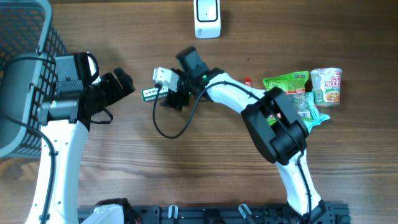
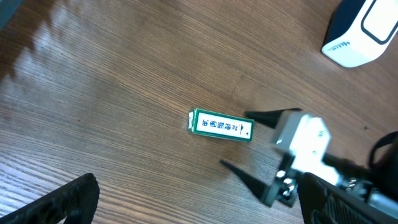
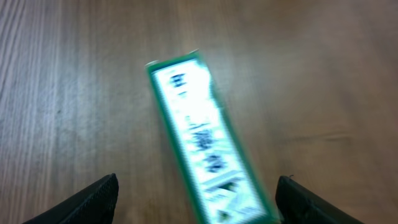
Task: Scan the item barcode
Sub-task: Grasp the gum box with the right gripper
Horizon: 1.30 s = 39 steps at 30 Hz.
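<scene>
Overhead: right gripper [image 1: 161, 93] spread open at the little green box [image 1: 150, 94] on the brown wood worktop [image 1: 205, 162]; left gripper [image 1: 121, 84] open, empty; white scanner [image 1: 207, 17] well apart | Left wrist: box lies flat, nothing holds it | Right wrist: box blurry between the fingers [image 3: 93, 199]; looks like the grab step; next squeeze, lift, show scanner.

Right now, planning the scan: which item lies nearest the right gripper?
The green-and-white box, at the right gripper; green bag and noodle cup lie far off.
</scene>
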Tool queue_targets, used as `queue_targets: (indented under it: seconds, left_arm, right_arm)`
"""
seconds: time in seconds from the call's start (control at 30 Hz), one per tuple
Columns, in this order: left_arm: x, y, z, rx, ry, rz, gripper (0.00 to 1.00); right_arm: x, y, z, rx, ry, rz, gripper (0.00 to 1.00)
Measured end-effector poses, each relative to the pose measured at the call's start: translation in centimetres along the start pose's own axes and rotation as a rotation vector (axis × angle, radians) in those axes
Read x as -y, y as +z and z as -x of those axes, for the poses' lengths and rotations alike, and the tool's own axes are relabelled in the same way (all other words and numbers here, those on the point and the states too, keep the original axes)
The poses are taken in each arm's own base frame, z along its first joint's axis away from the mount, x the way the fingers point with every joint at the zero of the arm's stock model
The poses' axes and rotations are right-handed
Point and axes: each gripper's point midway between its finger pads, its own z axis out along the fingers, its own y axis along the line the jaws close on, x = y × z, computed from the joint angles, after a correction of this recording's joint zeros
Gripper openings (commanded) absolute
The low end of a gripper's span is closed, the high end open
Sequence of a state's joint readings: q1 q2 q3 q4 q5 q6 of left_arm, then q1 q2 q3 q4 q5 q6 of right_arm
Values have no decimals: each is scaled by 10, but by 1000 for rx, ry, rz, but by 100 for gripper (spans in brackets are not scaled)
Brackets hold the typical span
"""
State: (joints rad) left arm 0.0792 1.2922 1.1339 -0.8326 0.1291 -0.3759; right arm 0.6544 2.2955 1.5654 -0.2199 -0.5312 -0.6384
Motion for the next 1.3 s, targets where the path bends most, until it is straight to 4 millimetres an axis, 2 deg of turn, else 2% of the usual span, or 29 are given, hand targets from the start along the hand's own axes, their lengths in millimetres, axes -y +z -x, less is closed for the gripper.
queue_targets:
  seconds: [0.03,0.17,0.3,0.53,0.7,1.3]
  left_arm:
    - [0,0,0,0,0,0,100]
    - [0,0,0,0,0,0,100]
    - [0,0,0,0,0,0,100]
    - [0,0,0,0,0,0,100]
    - [0,0,0,0,0,0,100]
    - [0,0,0,0,0,0,100]
  right_arm:
    - [-3,2,-2,-5,-4,8,82]
    - [-11,9,-3,-12,-24,23,68]
    - [-7,9,1,0,-12,6,63]
    - [4,6,-5,-13,82,-30,52]
    - [5,6,-5,-12,123,-35,44]
    - [3,-2,-11,-59,245,-46,39]
